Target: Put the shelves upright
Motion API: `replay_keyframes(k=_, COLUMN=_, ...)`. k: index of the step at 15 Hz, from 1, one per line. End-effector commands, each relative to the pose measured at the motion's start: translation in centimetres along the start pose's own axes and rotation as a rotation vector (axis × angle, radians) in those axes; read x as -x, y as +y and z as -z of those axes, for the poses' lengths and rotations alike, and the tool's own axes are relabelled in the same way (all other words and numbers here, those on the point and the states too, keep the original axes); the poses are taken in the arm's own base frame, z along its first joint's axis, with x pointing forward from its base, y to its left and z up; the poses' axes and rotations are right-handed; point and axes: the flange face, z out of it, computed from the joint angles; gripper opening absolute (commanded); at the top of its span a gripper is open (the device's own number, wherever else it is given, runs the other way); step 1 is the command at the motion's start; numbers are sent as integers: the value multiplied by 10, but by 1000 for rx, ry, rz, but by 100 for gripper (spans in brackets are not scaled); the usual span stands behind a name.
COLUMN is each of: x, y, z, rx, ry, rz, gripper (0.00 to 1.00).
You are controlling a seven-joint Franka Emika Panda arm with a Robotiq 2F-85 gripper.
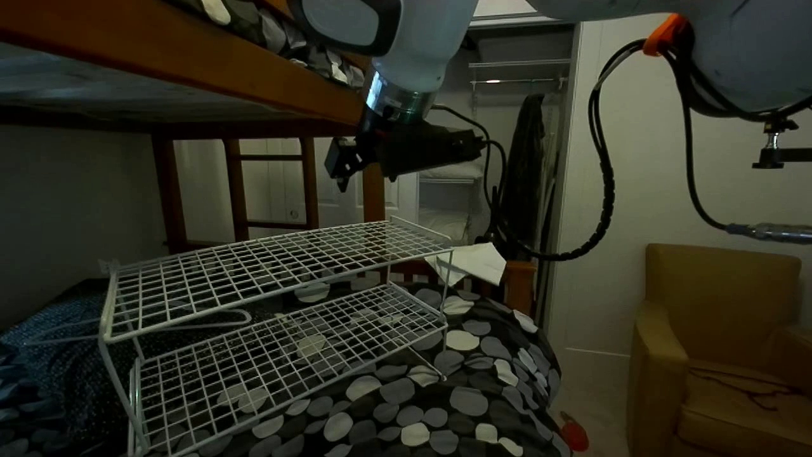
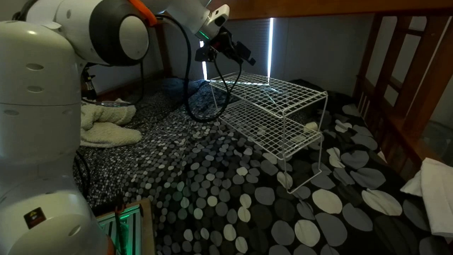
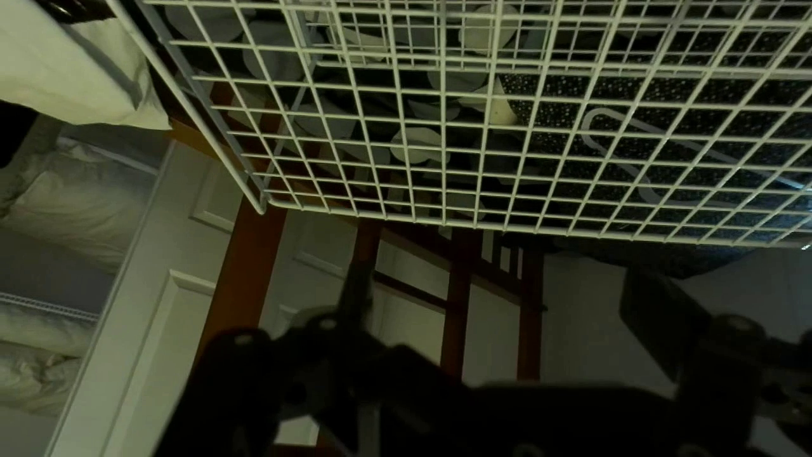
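Observation:
The shelves, a white wire-grid rack, stand on the dotted bedding with two mesh tiers one above the other, in both exterior views (image 1: 266,270) (image 2: 283,96). Thin wire legs at the near end rest on the bedding; the far-end feet are hard to make out. A loose-looking white wire loop (image 1: 238,316) shows between the tiers. My gripper (image 1: 368,176) is above the upper tier, apart from it, and also shows in an exterior view (image 2: 226,58). In the wrist view its fingers (image 3: 498,289) are wide apart with nothing between them, and the upper grid (image 3: 444,127) lies beyond them.
The wooden upper bunk (image 1: 254,76) hangs over the bed, close to the arm. A wooden ladder (image 1: 309,184) stands at the bed's end. White cloth (image 1: 479,261) lies near the footboard. A cream blanket (image 2: 109,132) lies beside the robot base. An armchair (image 1: 660,343) stands beside the bed.

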Motion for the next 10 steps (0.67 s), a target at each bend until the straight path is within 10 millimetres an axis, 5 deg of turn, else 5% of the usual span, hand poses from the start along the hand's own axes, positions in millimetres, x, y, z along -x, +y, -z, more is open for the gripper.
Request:
replay_keyframes(k=1, x=20, y=24, z=18, rx=68, ry=-20, rz=-25, gripper=100)
replay_keyframes(k=10, x=57, y=50, z=38, rx=108, ry=-91, rz=1, gripper=100)
